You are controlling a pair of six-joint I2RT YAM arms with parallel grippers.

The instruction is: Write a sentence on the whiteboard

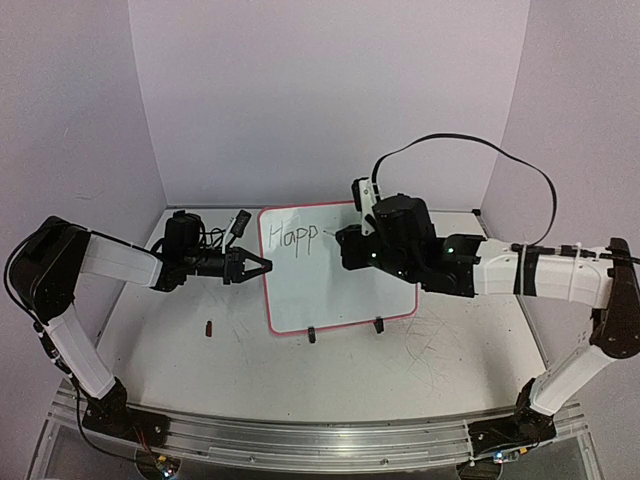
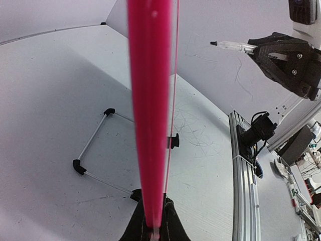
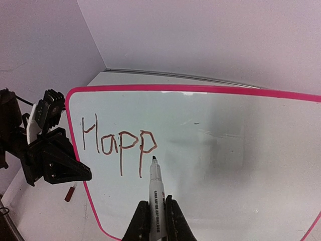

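The whiteboard [image 1: 340, 295] stands tilted at the table's middle, with a pink frame [image 2: 150, 100]. My left gripper [image 1: 262, 265] is shut on its left edge; in the left wrist view the frame runs up from between the jaws of the left gripper [image 2: 153, 228]. The sentence [image 3: 120, 143] reads "Happ" in dark strokes at the board's upper left [image 1: 293, 236]. My right gripper [image 3: 157, 226] is shut on a white marker [image 3: 156, 193]. The marker's black tip sits just right of and below the last "p". Whether it touches the board I cannot tell.
A small dark red cap [image 1: 209, 327] lies on the table left of the board. Two black clip feet [image 1: 312, 335] hold the board's lower edge. A wire stand [image 2: 95, 150] props it from behind. An aluminium rail [image 1: 300, 440] runs along the near edge.
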